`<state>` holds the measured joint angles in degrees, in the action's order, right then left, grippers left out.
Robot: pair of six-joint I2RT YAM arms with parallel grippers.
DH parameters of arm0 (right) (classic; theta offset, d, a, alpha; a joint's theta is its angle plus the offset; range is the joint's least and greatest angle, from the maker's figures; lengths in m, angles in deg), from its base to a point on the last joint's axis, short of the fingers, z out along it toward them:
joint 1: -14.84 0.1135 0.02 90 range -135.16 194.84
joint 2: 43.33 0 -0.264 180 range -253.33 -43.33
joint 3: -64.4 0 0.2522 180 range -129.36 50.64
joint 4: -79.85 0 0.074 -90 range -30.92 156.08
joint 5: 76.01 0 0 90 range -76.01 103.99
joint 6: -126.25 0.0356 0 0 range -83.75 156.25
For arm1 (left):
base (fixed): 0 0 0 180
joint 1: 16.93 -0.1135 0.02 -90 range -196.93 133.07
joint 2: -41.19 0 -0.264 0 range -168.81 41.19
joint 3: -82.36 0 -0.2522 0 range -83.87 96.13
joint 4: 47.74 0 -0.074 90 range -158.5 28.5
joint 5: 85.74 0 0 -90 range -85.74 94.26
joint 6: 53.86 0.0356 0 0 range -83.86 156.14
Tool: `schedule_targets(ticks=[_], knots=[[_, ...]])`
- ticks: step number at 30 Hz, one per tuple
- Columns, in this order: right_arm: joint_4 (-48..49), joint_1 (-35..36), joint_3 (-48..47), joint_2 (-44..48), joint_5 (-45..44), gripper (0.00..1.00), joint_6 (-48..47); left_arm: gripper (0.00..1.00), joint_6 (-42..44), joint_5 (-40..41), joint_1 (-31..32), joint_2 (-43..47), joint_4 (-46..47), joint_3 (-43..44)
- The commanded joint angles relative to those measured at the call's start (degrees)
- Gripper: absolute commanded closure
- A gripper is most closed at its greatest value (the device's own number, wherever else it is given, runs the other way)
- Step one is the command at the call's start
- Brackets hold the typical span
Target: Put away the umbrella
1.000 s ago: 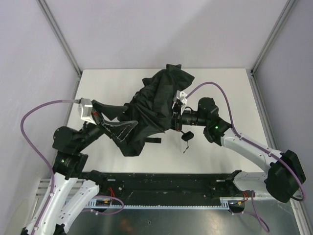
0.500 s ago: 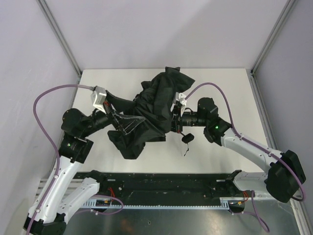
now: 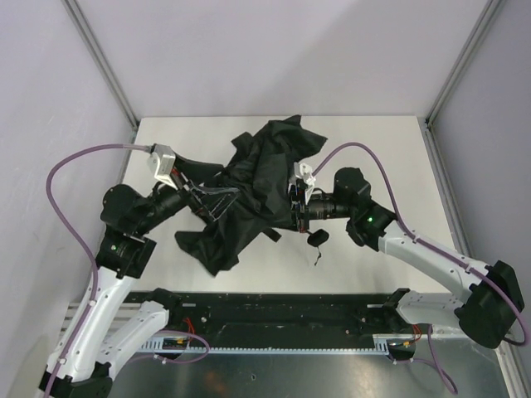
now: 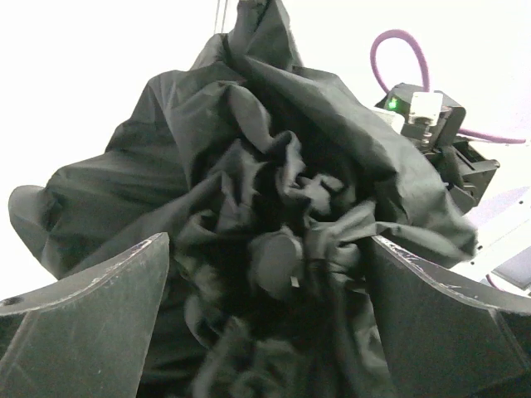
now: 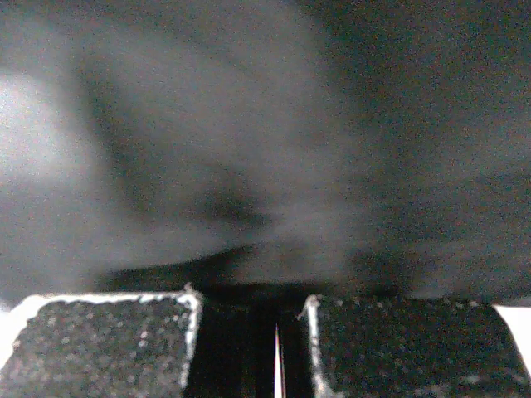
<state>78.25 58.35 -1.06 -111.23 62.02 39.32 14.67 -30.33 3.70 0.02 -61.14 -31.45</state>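
Note:
The umbrella (image 3: 257, 178) is a crumpled mass of black fabric held up above the middle of the white table (image 3: 382, 149). Its small knob handle (image 3: 317, 238) and strap dangle just below my right gripper (image 3: 295, 211). That gripper is shut at the umbrella's right edge, and in the right wrist view its pads (image 5: 108, 344) pinch something thin in a narrow gap, with blurred fabric (image 5: 274, 149) close ahead. My left gripper (image 3: 212, 199) is open against the left side. In the left wrist view its fingers (image 4: 91, 323) stand wide around the bunched canopy (image 4: 274, 191), with a round cap (image 4: 278, 261) between them.
A black rail (image 3: 274, 308) runs along the table's near edge between the arm bases. Grey walls and metal posts (image 3: 99, 62) close in the back and sides. Purple cables (image 3: 66, 178) loop over both arms. The right arm's wrist (image 4: 427, 124) shows behind the fabric.
The left gripper first pushed right into the fabric, then eased back a little. The canopy's lower flap has spread toward the front left. The right gripper has shifted slightly, still shut.

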Motion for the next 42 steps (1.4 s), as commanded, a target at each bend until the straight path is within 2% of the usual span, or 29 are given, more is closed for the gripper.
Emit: schedule_targets(ticks=[1,9,15,18,19,23,27,30,32,33,35,36,39,42], knots=[[4.9,1.5,-3.8,2.8,6.5,1.00,-2.9,0.01,0.5,9.6,-0.3,1.6,0.0,-0.5],[11.3,2.0,-4.6,0.9,13.2,1.00,2.1,0.01,0.7,-8.6,-0.3,-2.2,1.3,0.6],[9.6,3.3,-6.4,-0.3,16.0,1.00,1.7,0.01,-2.5,-18.8,-0.3,-5.7,6.5,1.5],[7.2,4.1,-7.3,-0.3,14.9,1.00,-0.3,0.02,-3.3,-21.5,-0.3,-6.7,8.3,1.6],[6.5,4.2,-7.4,-0.2,14.2,1.00,-1.0,0.06,-3.0,-21.8,-0.3,-6.6,8.7,1.5],[2.4,5.0,-7.4,1.5,8.6,1.00,-4.8,0.39,-1.5,-23.7,-0.4,-5.4,9.0,0.5],[-1.4,6.5,-7.1,3.5,0.3,1.00,-9.4,0.63,0.1,-26.4,-0.7,-5.1,9.0,-0.4],[-1.8,7.2,-6.4,4.6,-4.9,1.00,-10.4,0.91,1.7,-28.0,-1.2,-5.4,9.0,-0.6],[-2.4,7.2,-6.3,4.8,-9.0,0.99,-10.0,0.98,3.5,-29.8,-1.4,-5.8,9.0,-0.3],[-3.2,7.3,-6.2,4.9,-11.8,0.87,-9.4,0.99,5.0,-30.2,-1.6,-6.0,8.8,-0.1],[-6.7,7.0,-6.0,5.2,-17.1,0.57,-8.5,1.00,7.9,-29.5,-2.6,-5.8,8.3,-0.1],[-8.6,6.7,-5.3,5.8,-19.3,0.47,-8.2,1.00,9.1,-28.8,-3.0,-5.6,8.2,-0.3],[-10.9,4.6,0.3,10.7,-25.3,0.30,-5.4,1.00,10.6,-28.4,-3.6,-6.1,8.2,0.3],[-14.8,0.3,5.7,18.2,-26.5,0.23,-2.1,1.00,10.7,-30.2,-3.8,-7.5,8.2,0.9]])
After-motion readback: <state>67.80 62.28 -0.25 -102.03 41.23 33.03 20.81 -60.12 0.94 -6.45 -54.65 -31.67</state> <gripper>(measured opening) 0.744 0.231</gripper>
